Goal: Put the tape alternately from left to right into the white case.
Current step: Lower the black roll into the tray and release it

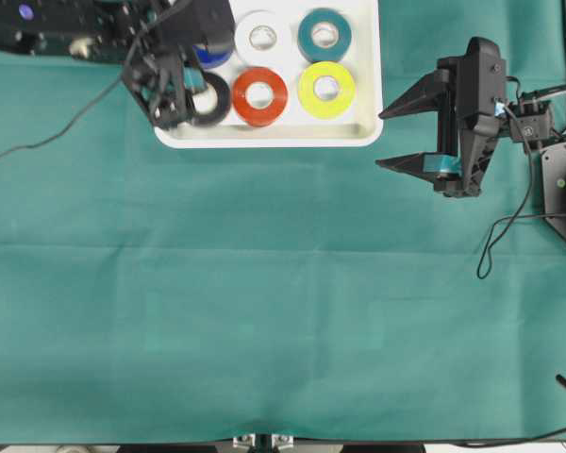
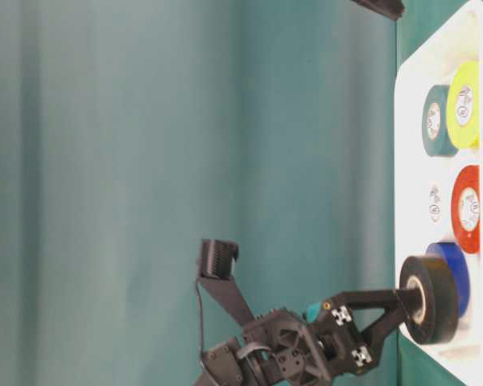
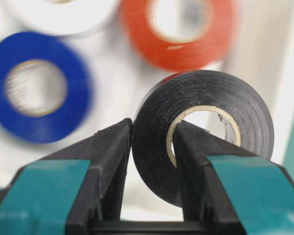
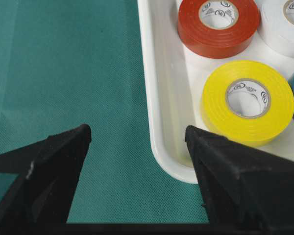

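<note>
Here the left gripper (image 3: 152, 147) pinched the black round tape roll (image 3: 206, 132) over the shallow white plastic case's (image 1: 292, 135) near-left corner, right gripper (image 1: 389, 138) spread wide just beside the case.

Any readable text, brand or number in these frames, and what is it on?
Little can be read.
Red roll core: printed marks, too small.
Yellow roll core: "UL LISTED".
White roll core: partly cut off, unreadable.
Black roll core: no print visible.

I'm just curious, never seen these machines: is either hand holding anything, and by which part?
The left hand grips the black tape roll through its wall, one finger inside the core, one outside. The right hand is open, holding nothing.
</note>
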